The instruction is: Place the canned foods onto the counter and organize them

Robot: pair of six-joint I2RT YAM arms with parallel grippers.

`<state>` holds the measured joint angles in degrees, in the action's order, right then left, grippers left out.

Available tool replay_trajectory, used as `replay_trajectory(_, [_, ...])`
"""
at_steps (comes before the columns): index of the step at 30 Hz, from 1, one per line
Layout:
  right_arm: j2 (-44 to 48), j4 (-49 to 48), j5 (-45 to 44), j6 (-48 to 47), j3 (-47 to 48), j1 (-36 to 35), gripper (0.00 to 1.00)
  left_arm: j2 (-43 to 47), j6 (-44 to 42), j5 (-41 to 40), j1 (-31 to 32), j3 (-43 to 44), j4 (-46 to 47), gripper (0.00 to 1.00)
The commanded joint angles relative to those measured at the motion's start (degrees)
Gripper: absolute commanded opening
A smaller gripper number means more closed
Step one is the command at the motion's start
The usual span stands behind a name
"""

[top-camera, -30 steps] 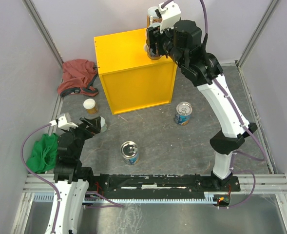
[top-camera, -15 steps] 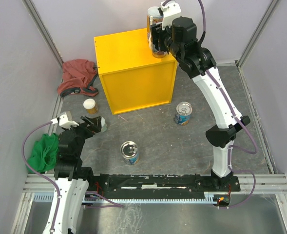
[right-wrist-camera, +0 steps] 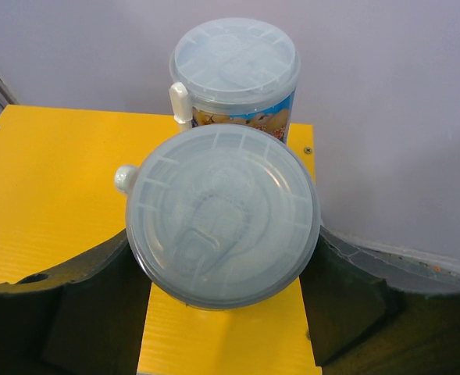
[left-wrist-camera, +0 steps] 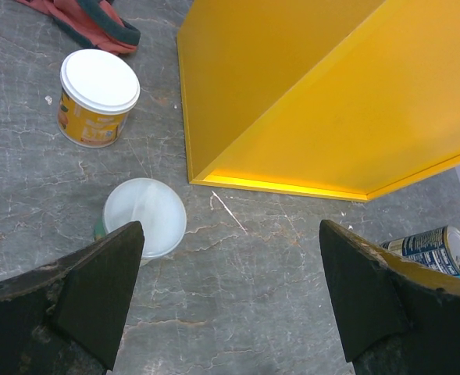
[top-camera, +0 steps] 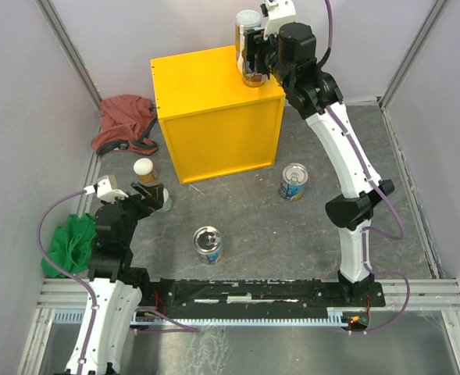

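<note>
**Top view:** Your right gripper [top-camera: 251, 64] has carried its tall can [top-camera: 252, 77] further back over the counter [top-camera: 206, 86] in the last second. The can now sits just ahead of the second tall can [top-camera: 247, 23] at the far right corner, so I'd judge the set-down is close. The can's base shows below the jaws, but you can't tell whether it has landed. Your left gripper [top-camera: 150, 197] has barely shifted and hangs over the floor cans.

**Left wrist:** The jaws stand wide apart with nothing between them. A short white-lidded can [left-wrist-camera: 145, 215] lies just ahead of the view's left-hand finger, with a yellow-labelled can [left-wrist-camera: 98, 86] further beyond it. A blue-labelled tin [left-wrist-camera: 436, 248] is half hidden behind the other finger.

**Right wrist:** The jaws clamp the tall can [right-wrist-camera: 223, 215] from both sides. The second tall can [right-wrist-camera: 235, 66] stands straight beyond them. The broad lid hides the gap between the two cans and any contact with the yellow top.
</note>
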<state>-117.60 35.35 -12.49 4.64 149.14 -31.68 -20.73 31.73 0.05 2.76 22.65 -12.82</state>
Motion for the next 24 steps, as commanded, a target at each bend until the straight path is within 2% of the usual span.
replay_trajectory(1, [-1.20,-6.79,1.71,1.86,3.63,0.13,0.32,-0.70,-2.45,-0.51,0.16,0.16,4.21,0.99])
replay_trajectory(10, [-3.39,-7.20,1.24,2.48,3.35,0.41,0.68,-1.85,-2.39,-0.54,0.09,-0.61,5.25,0.99])
replay_trajectory(12, [-3.55,-7.31,0.92,2.41,3.26,0.47,0.73,-1.85,-2.28,-0.47,0.13,-0.77,5.49,0.99])
replay_trajectory(17, [-3.75,-7.62,0.97,2.31,2.69,0.68,0.74,-1.85,-2.06,-0.41,0.09,-0.95,5.75,0.99])
replay_trajectory(24, [-4.95,-8.47,2.60,2.45,2.60,1.67,0.70,-2.03,-1.94,-0.57,0.14,-1.06,5.85,0.99])
